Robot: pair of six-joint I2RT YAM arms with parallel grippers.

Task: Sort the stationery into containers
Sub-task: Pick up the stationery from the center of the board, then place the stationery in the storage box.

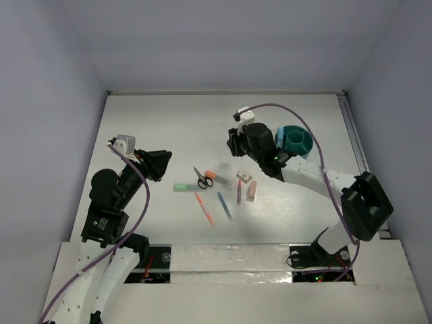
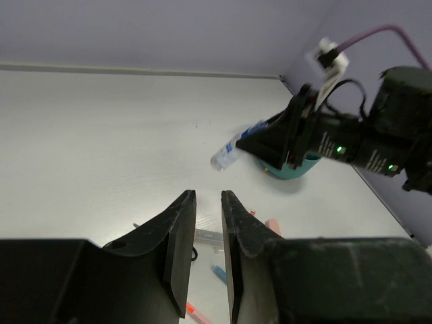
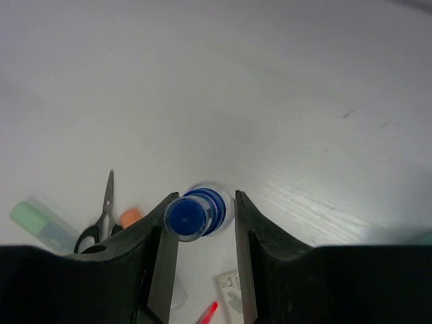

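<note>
While the surface [image 1: 169,128] is carrying most of the stationery in a loose cluster near its middle, the right pincer [image 1: 234,145] is hanging above it, clenched on the bottle [image 3: 196,214]. The left pincer [image 2: 208,194] is hovering well apart on the other side, released, its jaws standing a slim gap apart with nothing between them, likely waiting so the two arms are not crowding each other. The cup [image 1: 297,140] is sitting upright just behind the right wrist, near enough that the lifted load is probably heading there. Below, the scissors [image 1: 202,179] are lying flat between the green marker [image 1: 183,187] and the orange marker [image 1: 210,175]. The orange pen [image 1: 204,209] and blue pen [image 1: 225,206] are lying nearer the arms, and an eraser [image 1: 251,191] is resting to their right, all unsorted. The bottle is riding clear of the surface, gripped across its body just under the blue cap, which is facing the wrist camera, so the clear end is pointing outward. I judge swinging it over the cup is what this step is calling for.
</note>
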